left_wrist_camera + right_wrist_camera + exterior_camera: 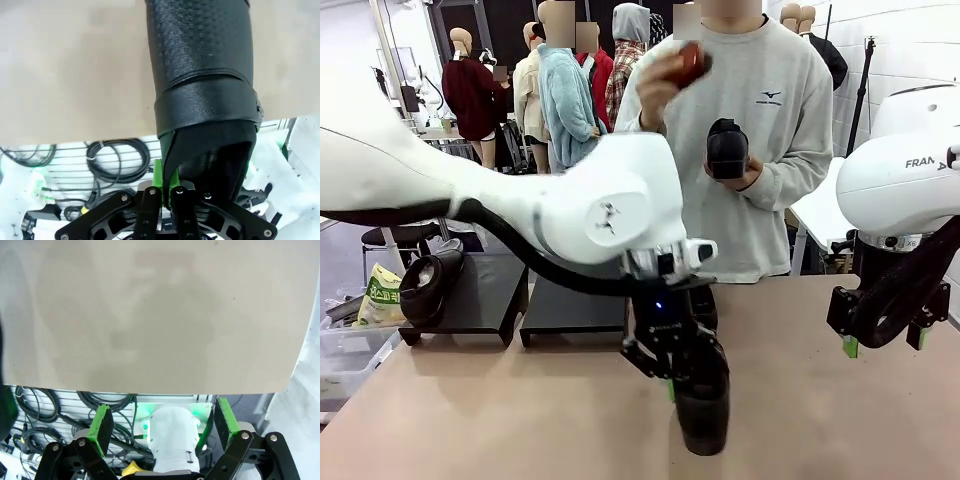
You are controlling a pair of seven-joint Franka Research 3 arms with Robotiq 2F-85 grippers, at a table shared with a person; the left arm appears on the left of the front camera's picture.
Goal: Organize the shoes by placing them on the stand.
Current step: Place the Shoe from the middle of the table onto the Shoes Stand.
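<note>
**A:** Nearest us, the left claw (672, 388) is clamped on a thin pinch of collar on the nearest shoe (705, 415). The shoe hangs toe-down close to the near edge of the tabletop (500, 420). We cannot tell whether the toe touches it.

**B:** That pinch is our worry. Seen from the left wrist, the green pads (158, 175) hold only one flap of the collar. The upper looks soft and matte with a pebbled grain, and a smoother band wraps the ankle. We judge the bulky rounded body could swing or peel out of the grip.

**A:** The right claw (880, 345), at three o'clock of that shoe, stands open and empty, so nothing backs up the grip.

**B:** The stand (485, 290) lies at ten o'clock and is made of two low, flat black platforms side by side. A second shoe (425, 285) rests on the left one, seemingly on its side. A swinging load could knock it or land crooked.

**A:** Farthest, at twelve o'clock, the person holds a third shoe (727, 148) in one hand (748, 178). The other hand holds a reddish round thing (692, 62) that we cannot identify.
</note>
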